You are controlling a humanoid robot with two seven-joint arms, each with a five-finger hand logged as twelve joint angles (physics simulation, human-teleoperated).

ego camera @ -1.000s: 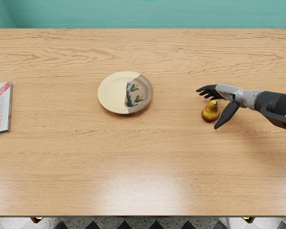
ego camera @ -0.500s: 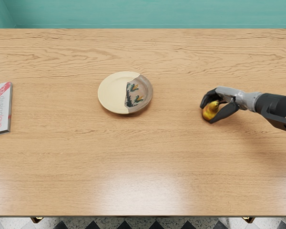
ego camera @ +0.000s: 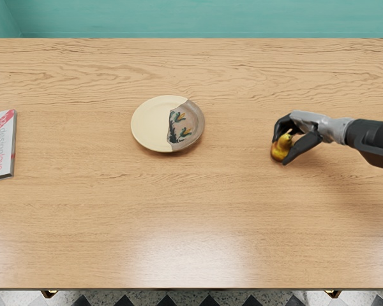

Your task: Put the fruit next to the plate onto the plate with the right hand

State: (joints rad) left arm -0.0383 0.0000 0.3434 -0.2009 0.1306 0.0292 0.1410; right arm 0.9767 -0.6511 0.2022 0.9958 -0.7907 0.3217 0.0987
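change: fingers (ego camera: 295, 148) of right hand (ego camera: 291, 136), spread at first, have since curled round the pear (ego camera: 280, 152) | pear: kept low at the tabletop (ego camera: 179, 217), well right of the plate (ego camera: 142, 121) | task: grasp judged secured; lift and carry outstanding

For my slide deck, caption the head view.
Right hand gripping the pear, with the plate apart across the wooden table.

Open tabletop (ego camera: 236, 137) between pear (ego camera: 281, 150) and plate (ego camera: 154, 122); book (ego camera: 0, 145) far left.
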